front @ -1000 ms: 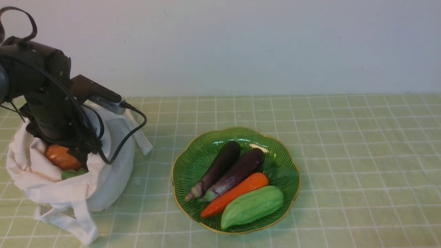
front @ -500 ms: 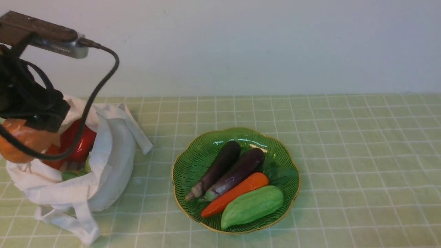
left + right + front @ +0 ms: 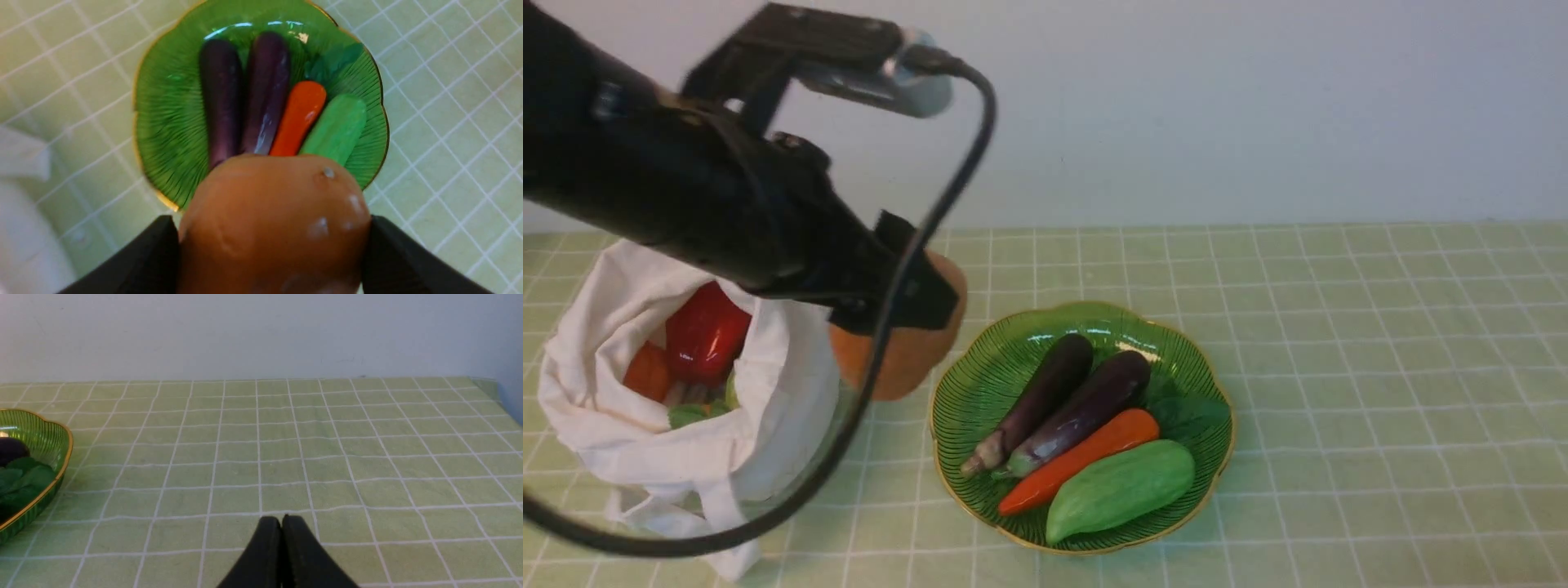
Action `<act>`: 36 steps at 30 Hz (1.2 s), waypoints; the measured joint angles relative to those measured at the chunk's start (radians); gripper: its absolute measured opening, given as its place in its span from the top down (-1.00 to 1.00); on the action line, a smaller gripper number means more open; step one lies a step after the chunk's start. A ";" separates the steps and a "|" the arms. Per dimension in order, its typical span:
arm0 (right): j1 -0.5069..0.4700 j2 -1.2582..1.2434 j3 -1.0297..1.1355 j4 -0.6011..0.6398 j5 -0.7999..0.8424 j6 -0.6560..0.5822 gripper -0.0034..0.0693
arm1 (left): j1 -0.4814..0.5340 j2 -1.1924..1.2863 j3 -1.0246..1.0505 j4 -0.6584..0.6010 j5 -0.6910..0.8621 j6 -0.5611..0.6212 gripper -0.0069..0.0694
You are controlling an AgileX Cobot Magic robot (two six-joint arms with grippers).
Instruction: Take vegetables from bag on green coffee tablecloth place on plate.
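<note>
My left gripper point(image 3: 913, 314) is shut on a lumpy brown-orange potato point(image 3: 894, 363) and holds it in the air between the bag and the plate. In the left wrist view the potato point(image 3: 273, 220) fills the space between the black fingers point(image 3: 388, 253), overlapping the plate's near rim. The white cloth bag point(image 3: 768, 408) stands open at the left with a red bell pepper point(image 3: 707, 331) and an orange-red vegetable point(image 3: 647, 371) inside. The green gold-rimmed plate point(image 3: 980, 367) holds two eggplants, a carrot and a green gourd. My right gripper point(image 3: 282, 522) is shut and empty above the green tablecloth point(image 3: 1339, 367).
The bag's strap handles point(image 3: 715, 531) trail over the cloth toward the front edge. A black cable point(image 3: 882, 327) loops down from my left arm in front of the bag. A pale wall point(image 3: 1176, 106) closes the back. Bare cloth lies to the right of the plate.
My left arm has lifted the potato out of the bag and swung it right, toward the plate. With the arm gone, the bell pepper now shows in the bag's mouth.
</note>
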 joint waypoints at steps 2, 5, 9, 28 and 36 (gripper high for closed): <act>0.000 0.000 0.000 0.000 0.000 0.000 0.95 | -0.031 0.082 0.000 0.004 -0.093 0.001 -0.52; 0.000 0.000 0.000 0.000 0.000 0.000 0.95 | -0.044 0.162 0.000 0.013 -0.176 0.001 -0.52; 0.000 0.000 0.000 0.000 0.000 0.000 0.95 | -0.050 0.295 0.001 0.028 -0.337 0.002 -0.52; 0.000 0.000 0.000 0.000 0.000 0.000 0.95 | -0.050 0.417 -0.064 0.075 -0.326 -0.009 -0.82; 0.000 0.000 0.000 0.000 0.000 0.000 0.95 | -0.008 0.278 -0.201 0.212 -0.140 -0.202 -0.22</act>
